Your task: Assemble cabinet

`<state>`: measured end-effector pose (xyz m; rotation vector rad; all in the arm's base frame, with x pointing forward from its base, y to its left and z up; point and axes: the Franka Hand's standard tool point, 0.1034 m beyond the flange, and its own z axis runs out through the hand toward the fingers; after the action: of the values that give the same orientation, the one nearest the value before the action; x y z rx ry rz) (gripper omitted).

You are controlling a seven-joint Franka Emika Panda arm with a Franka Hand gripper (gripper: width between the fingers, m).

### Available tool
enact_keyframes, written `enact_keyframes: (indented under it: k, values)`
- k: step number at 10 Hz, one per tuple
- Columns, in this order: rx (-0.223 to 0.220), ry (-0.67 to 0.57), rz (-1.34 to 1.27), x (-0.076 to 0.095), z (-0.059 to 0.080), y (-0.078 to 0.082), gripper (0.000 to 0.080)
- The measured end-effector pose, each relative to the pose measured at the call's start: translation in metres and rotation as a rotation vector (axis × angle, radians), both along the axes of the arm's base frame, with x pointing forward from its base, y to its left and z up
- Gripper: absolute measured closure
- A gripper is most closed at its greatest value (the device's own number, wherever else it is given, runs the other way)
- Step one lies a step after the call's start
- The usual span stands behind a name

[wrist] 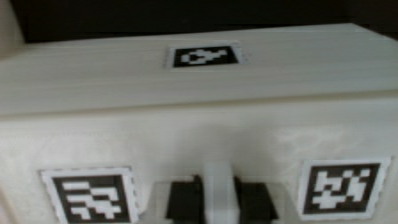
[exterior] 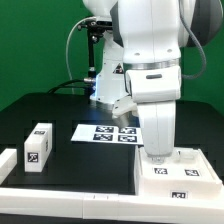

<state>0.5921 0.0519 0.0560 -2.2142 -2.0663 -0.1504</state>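
The cabinet is a big white box with little black-and-white square tags on it. In the exterior view it sits on the black table, at about 4 o'clock from the marker board. Up close, the wrist view shows one tag on one face and two more on the next face. The gripper is down at the cabinet's 10 o'clock corner. Its fingers are pinching.
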Motion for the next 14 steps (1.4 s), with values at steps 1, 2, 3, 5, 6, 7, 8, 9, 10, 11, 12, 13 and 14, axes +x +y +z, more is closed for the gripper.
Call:
enact_keyframes:
  k: [1,2,3,5,6,7,8,9,10,11,12,13,14]
  values:
    - [-0.007,0.003,0.005,0.0,0.0,0.0,0.0732]
    - [-0.007,0.011,0.005,0.0,0.0,0.0,0.0732]
    - [-0.008,0.014,0.004,0.0,0.0,0.0,0.0732]
    - [-0.008,0.013,0.003,0.0,0.0,0.0,0.0732]
    - [-0.008,0.013,0.003,0.0,0.0,0.0,0.0658]
    - [-0.009,0.01,-0.025,0.002,0.004,0.002,0.0658]
    - [-0.021,-0.015,-0.055,0.008,0.023,0.007,0.0521]
    - [-0.029,-0.034,-0.057,0.003,0.041,0.006,0.0323]
    - [-0.039,-0.035,-0.062,-0.01,0.049,0.003,0.0323]
    - [-0.044,-0.052,-0.093,-0.023,0.053,0.001,0.0189]
    - [-0.052,-0.046,-0.115,-0.038,0.051,-0.005,0.0189]
    - [-0.051,-0.042,-0.115,-0.036,0.05,-0.004,0.0039]
    - [-0.05,-0.042,-0.116,-0.036,0.05,-0.004,0.0012]
